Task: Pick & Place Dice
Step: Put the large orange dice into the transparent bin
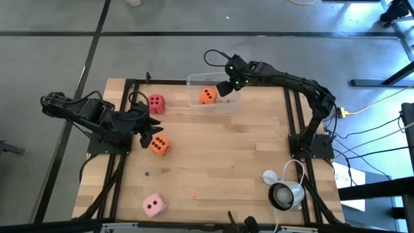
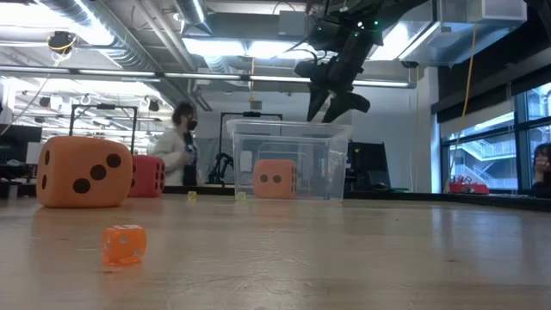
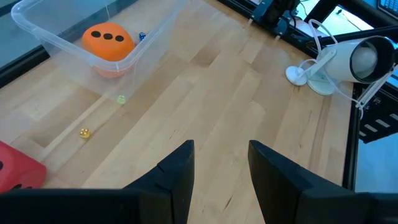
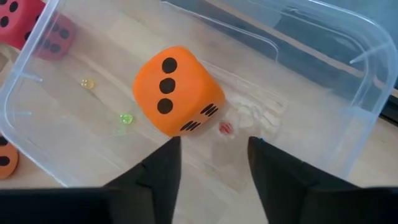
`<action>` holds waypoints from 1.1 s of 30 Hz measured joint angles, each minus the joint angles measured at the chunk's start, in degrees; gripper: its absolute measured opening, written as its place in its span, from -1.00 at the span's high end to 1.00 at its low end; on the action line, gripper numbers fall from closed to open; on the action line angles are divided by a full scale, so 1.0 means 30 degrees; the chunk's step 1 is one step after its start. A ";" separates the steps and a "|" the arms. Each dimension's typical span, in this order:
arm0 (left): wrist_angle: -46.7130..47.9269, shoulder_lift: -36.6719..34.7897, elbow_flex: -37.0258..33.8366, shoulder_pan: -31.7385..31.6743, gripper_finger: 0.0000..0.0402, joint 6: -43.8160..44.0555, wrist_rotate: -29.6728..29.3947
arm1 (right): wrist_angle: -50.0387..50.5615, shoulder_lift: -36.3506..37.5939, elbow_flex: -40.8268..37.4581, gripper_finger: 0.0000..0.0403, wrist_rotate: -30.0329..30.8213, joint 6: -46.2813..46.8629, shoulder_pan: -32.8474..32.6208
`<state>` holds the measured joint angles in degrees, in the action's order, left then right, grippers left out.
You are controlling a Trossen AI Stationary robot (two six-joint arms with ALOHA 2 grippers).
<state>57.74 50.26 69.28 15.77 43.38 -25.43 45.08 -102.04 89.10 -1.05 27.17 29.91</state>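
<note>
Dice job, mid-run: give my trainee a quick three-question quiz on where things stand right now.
1. True or false: an orange die lies inside the clear bin.
2. Which gripper hangs over the bin? A) left B) right
3. Fill in: the big dice still on the bare table outside the bin number ____.

Key: 1 true. 2 B, the right gripper, open; the left gripper is beside the second orange die. 3 three, adding the red die and pink die.

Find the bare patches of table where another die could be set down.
Free: the wood between the orange die, pink die and white lamp. Crowded: around the clear bin, red die and left gripper.
</note>
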 joint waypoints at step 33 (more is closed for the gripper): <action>0.6220 0.5171 -0.0005 -0.0007 -0.38 -0.9827 0.1631 | 0.1008 0.8087 0.0015 0.07 0.1768 0.1244 -0.3772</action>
<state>76.39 65.77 69.26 15.75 13.89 -20.54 48.10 -77.78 89.14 4.25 30.90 18.60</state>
